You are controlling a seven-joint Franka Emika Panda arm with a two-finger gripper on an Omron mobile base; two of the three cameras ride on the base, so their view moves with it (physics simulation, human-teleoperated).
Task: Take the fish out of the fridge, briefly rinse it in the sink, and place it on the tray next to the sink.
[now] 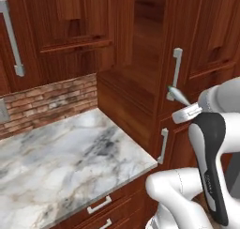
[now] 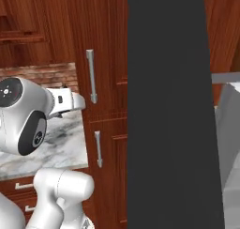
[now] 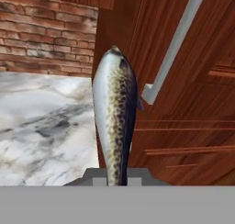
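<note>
**Ann:** While the arm hangs out in front of the wood cupboards [image 1: 136, 82], take a look at the gripper [image 1: 180, 108]: it is clamped on the fish [image 3: 114, 117], pinching it at the tail end so the silver, speckled body sticks straight out ahead of the hand.

**Bo:** And from the left base camera you can just make out the fish's tip poking past the fingers, right by a cupboard handle [image 1: 176, 68]. So it's up in the air, carried, touching nothing but the gripper.

**Ann:** Right. The dark slab of the fridge [image 2: 168, 110] fills the right side of the right base view, and the fish is well clear of it. I'd call the fetching step done.

**Bo:** Agreed, this reads as the carry toward the rinse. The marble counter [image 1: 61, 153] with its brick backsplash [image 1: 51, 101] lies to the left of the hand, but I can't spot basin or faucet anywhere on this stretch.

**Ann:** So the next move, as I judge it, calls for travel leftward along the counter, likely with the base driving, until the basin comes under the hand.

**Bo:** And a firm squeeze all the way. With a grip that far back on a slender, slippery body, I'd guess a sharp swing could twist it loose.

**Ann:** Steady pace, then, and keep it off that handle.
</note>
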